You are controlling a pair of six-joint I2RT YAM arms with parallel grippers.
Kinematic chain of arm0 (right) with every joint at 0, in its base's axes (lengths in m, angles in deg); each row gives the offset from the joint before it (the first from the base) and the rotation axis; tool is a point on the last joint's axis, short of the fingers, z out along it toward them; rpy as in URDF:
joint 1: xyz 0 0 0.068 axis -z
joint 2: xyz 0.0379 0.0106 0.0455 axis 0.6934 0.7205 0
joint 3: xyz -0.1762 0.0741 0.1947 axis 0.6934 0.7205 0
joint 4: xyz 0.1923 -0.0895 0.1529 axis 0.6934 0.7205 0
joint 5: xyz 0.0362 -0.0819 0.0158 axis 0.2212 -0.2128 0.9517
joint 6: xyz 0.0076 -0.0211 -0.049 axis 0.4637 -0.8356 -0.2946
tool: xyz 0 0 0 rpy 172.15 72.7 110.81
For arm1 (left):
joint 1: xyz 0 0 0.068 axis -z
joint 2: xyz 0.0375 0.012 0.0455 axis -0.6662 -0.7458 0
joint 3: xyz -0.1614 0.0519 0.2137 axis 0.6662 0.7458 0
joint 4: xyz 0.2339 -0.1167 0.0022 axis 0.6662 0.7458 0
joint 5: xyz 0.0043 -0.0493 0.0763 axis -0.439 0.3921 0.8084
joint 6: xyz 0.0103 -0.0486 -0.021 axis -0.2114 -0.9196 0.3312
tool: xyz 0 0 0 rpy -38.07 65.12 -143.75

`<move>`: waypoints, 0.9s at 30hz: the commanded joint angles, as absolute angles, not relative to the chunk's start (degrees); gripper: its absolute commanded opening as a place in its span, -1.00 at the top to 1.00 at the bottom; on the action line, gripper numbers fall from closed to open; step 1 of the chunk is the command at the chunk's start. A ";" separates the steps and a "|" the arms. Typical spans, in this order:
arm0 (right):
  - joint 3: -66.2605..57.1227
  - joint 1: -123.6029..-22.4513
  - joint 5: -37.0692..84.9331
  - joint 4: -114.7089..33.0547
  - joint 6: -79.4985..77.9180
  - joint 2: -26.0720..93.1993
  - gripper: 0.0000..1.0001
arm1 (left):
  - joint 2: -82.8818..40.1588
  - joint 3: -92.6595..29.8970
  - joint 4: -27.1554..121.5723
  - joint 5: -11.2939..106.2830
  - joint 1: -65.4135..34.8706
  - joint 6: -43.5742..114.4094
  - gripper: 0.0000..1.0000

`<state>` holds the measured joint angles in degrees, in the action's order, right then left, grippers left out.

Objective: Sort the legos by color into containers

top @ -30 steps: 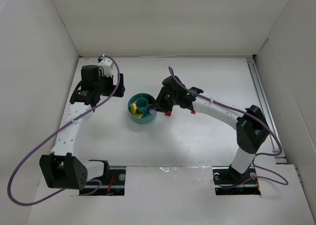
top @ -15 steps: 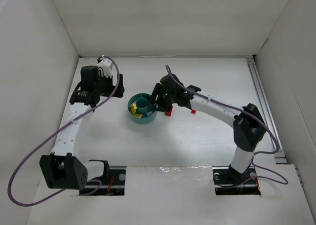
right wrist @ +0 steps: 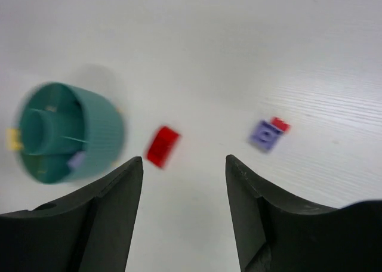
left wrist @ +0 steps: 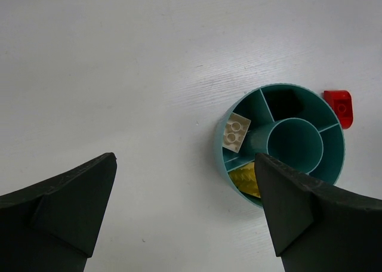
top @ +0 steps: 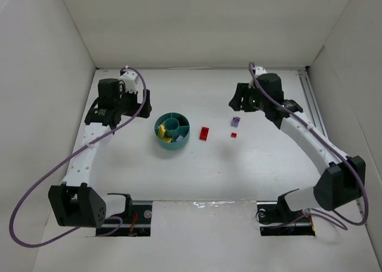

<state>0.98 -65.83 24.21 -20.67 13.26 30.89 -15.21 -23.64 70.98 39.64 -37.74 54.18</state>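
Hovering raised, the right gripper [right wrist: 184, 164] gapes empty.

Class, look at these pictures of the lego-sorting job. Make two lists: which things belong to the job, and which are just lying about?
Belongs to the job: teal dish; yellow bricks and white brick inside it; red brick, small red brick and lavender brick loose on the table.

Just lying about: purple cable; metal rail at the right edge.
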 commanded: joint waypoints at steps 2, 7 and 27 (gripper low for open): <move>4.36 -63.24 25.61 -17.96 -9.06 37.89 -0.26 | -17.84 -27.24 69.61 38.62 -37.46 55.70 -0.99; 3.83 -61.48 27.71 -18.66 -20.50 42.65 -0.44 | -20.92 -31.01 70.31 36.25 -36.94 56.31 -0.99; -8.65 -60.25 33.25 -13.31 -41.27 58.56 -0.56 | -24.35 -31.81 72.69 33.96 -36.94 59.04 -0.99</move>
<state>-4.48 -59.01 31.41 -15.23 -38.83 57.23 -24.54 -29.25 72.58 35.00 -37.00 57.74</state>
